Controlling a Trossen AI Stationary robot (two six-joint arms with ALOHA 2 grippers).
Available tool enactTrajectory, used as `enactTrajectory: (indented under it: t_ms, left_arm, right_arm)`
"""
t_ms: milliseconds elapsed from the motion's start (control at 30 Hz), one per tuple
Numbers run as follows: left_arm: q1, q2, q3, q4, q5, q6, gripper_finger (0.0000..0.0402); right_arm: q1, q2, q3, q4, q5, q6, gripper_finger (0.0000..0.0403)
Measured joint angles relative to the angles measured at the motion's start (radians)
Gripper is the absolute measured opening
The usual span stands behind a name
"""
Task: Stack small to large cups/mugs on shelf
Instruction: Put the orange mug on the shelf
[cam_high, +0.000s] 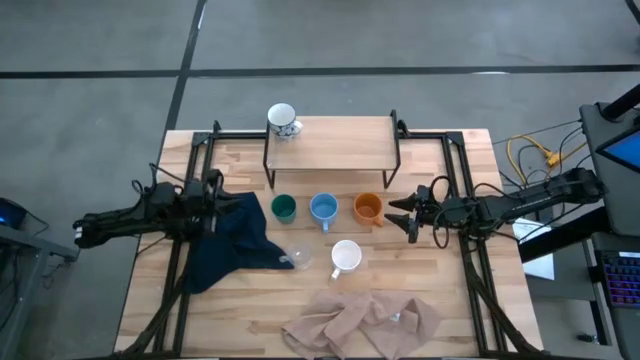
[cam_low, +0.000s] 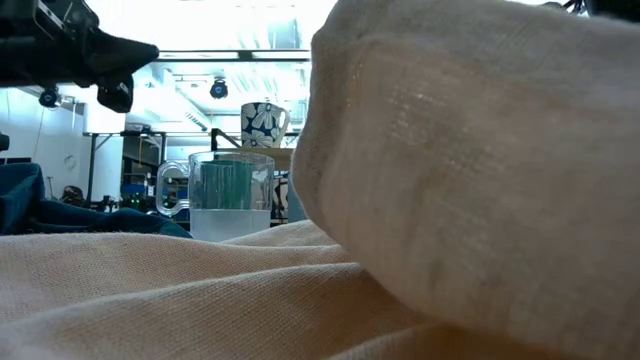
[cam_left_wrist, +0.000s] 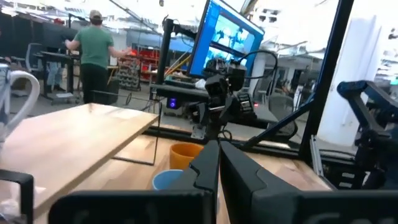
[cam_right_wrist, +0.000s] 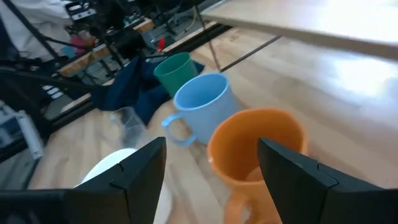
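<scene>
step: approach to orange mug (cam_high: 368, 207) | right claw (cam_high: 409, 214) part open, empty, just right of it | left claw (cam_high: 213, 205) shut, empty, waiting left | next: close on mug, lift to shelf (cam_high: 332, 143)

Two dark arms; blocky black fingers (cam_right_wrist: 298, 177)

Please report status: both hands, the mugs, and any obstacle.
Left hand shut, empty, over dark blue cloth. Right hand open, facing orange mug. Only patterned mug on shelf. Nothing blocking.

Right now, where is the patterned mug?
From above, the patterned mug stands on the shelf's far left corner, alone, behind the green mug.
</scene>
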Motion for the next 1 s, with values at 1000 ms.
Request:
enactTrajectory:
  t_ms: [1000]
  left_arm:
    - [0.000, 0.000, -0.062, 0.074, 0.009, -0.033, 0.0000]
  right_arm:
    - [-0.012, 0.003, 0.000, 0.151, -0.026, 0.079, 0.0244]
